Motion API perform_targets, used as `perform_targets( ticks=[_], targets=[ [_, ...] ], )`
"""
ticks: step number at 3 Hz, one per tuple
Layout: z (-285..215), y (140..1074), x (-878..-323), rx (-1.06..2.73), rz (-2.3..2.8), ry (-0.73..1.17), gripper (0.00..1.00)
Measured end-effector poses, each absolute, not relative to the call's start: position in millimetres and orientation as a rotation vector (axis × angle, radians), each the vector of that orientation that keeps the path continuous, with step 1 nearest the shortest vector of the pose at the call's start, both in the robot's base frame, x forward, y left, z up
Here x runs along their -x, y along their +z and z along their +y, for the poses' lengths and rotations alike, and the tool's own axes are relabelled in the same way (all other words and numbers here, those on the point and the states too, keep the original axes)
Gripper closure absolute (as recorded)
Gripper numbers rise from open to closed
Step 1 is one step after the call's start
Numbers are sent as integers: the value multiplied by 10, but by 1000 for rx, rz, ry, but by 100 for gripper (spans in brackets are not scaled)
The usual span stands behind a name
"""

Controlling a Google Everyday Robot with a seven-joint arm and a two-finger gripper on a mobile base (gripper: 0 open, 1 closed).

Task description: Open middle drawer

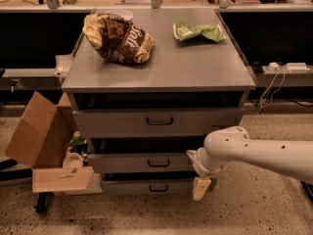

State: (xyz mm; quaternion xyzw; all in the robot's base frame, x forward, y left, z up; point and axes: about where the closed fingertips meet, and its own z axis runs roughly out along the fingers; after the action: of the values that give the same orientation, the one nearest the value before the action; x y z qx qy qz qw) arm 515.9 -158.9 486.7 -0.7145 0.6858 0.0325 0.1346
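Gripper (201,188) pointing down near the middle drawer (127,163) right end, released

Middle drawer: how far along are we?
Done: only the approach. The gripper hangs low at the right side of the cabinet, level with the bottom drawer. In hand: nothing. The middle drawer looks partly open and its handle is bare, with the gripper well to its right. Left: reach the handle, grip it, pull the drawer out.
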Motion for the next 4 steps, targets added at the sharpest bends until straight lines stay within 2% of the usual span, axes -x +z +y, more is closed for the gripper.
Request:
perform_targets(
  ticks=[3, 4],
  targets=[
    [-1693, 4039, -5852, 2095, 1917, 111, 0],
    [-1672, 3918, -5993, 2099, 1912, 137, 16]
  ],
)
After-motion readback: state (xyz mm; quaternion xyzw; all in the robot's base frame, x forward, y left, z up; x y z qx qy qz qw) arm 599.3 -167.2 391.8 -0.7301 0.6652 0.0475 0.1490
